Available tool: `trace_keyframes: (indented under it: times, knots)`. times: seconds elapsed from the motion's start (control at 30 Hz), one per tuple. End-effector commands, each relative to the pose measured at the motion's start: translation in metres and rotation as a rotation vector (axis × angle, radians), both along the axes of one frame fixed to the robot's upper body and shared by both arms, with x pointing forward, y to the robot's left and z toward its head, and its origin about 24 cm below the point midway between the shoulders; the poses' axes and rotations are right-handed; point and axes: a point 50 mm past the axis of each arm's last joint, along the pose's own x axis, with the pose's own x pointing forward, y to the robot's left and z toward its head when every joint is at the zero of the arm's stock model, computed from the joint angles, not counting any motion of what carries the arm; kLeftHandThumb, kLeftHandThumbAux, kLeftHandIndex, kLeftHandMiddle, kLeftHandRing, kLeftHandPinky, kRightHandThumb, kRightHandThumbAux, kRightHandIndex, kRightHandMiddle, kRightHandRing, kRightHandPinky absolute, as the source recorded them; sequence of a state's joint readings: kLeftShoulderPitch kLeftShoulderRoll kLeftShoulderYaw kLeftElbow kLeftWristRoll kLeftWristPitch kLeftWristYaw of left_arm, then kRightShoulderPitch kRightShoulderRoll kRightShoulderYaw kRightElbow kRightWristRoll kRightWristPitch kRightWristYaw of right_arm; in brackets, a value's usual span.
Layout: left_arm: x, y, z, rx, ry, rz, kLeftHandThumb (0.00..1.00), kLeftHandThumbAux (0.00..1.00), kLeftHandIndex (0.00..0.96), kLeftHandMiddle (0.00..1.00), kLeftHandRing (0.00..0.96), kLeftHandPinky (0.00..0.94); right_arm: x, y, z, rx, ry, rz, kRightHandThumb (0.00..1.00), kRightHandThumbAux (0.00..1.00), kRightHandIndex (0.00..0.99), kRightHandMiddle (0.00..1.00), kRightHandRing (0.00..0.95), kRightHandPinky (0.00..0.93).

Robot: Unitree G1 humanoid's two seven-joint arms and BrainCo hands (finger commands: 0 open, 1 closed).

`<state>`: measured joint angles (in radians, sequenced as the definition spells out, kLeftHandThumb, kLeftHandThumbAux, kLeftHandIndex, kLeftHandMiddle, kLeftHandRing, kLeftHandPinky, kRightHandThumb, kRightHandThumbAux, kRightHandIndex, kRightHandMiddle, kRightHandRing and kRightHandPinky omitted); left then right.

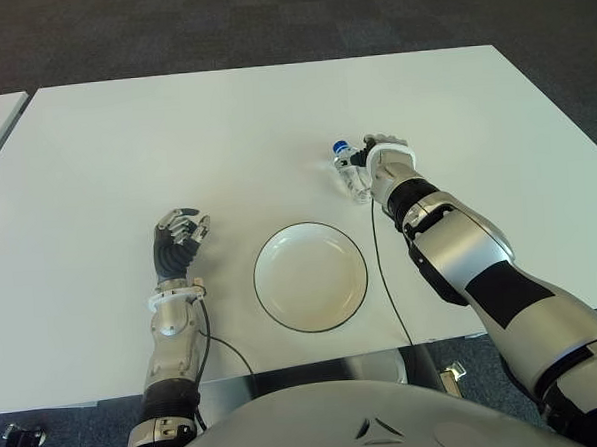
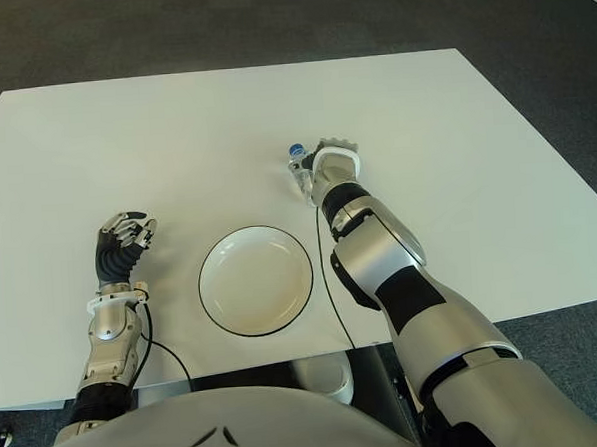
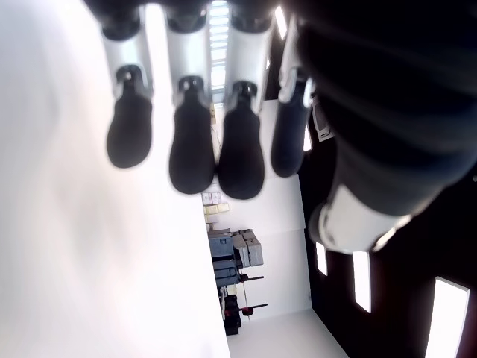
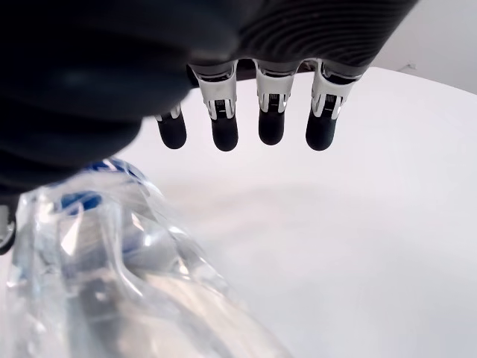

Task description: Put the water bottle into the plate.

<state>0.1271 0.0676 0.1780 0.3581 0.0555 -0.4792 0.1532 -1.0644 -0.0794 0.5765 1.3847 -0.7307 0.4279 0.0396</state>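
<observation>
White bench (image 1: 173, 130) over dark carpet. My right hand (image 1: 387, 159) is at the water bottle (image 1: 350, 171), which lies just on its left side, blue cap pointing away from me; my fingers (image 4: 270, 123) reach out straight, not closed on it. The plate (image 1: 310, 276) sits nearer me, well apart. My left hand (image 1: 177, 237), loosely curled and empty, shows left of the plate.

We note the round white plate (image 1: 310, 276) on the white table (image 1: 173, 130) near its front edge. Clear plastic water bottle (image 1: 350, 170) lies behind-right, right hand (image 1: 387, 159) beside it. Left hand (image 1: 177, 239) left of plate.
</observation>
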Motion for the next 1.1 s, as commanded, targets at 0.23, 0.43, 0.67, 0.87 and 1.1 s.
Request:
trace_keyframes:
  times: [0.23,0.43,0.67,0.87,1.1]
  knots:
    - [0.0,-0.003,-0.001,-0.004,-0.015,0.003,0.706,0.715,0.437,0.709,0.694,0.676,-0.012,0.0,-0.021,-0.091,0.12,0.034,0.0,0.362,0.023,0.0,0.0,0.0]
    - [0.001,-0.001,-0.002,-0.005,-0.004,0.0,0.706,0.716,0.436,0.707,0.693,0.673,-0.016,-0.001,-0.027,-0.126,0.156,0.043,0.0,0.406,0.004,0.0,0.0,0.0]
    - [0.001,0.0,-0.002,-0.019,0.002,0.01,0.707,0.715,0.436,0.703,0.687,0.665,-0.023,-0.001,-0.038,-0.152,0.196,0.043,0.006,0.472,0.0,0.0,0.0,0.0]
    - [0.002,-0.001,0.0,-0.006,-0.025,0.003,0.707,0.715,0.436,0.704,0.688,0.664,-0.028,-0.004,-0.045,-0.151,0.213,0.019,0.062,0.557,0.0,0.0,0.0,0.0]
    - [0.002,0.0,0.0,0.007,-0.02,-0.01,0.706,0.716,0.437,0.715,0.697,0.668,-0.034,-0.008,-0.052,-0.209,0.252,0.017,0.116,0.603,0.0,0.0,0.0,0.0]
